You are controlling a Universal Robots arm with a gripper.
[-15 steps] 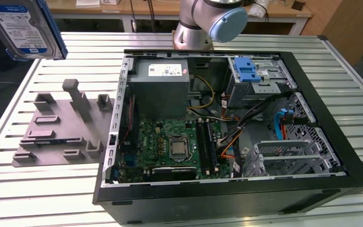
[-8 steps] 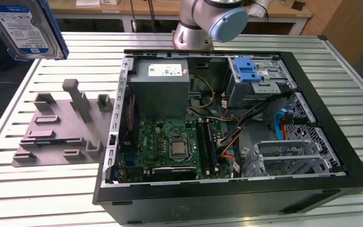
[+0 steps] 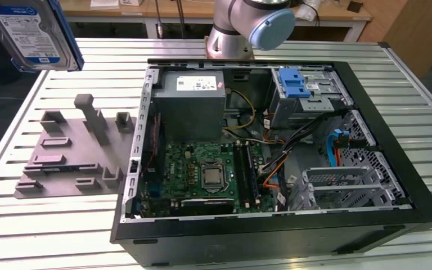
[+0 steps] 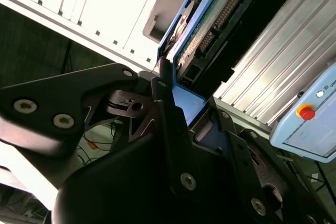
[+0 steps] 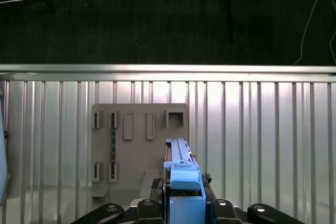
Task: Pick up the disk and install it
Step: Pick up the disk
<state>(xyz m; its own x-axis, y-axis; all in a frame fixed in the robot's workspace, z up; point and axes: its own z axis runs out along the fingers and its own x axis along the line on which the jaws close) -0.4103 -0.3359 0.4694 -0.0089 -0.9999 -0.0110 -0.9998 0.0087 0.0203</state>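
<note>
High over the table at the exterior view's left, the disk is hanging clear of the computer case. The gripper is clamping its fingers narrowly on the blue carrier along one edge. Probably stiff, dense and shock-sensitive, the disk is calling for a hold on that frame, not its bare faces.

The disk is a flat silver-grey hard drive with a white-and-blue label, framed in a blue plastic carrier. It is held up in the air at the exterior view's upper left, slightly tilted, label towards the camera. In the second wrist view its green circuit-board side shows, and the gripper clamps one carrier end.
</note>
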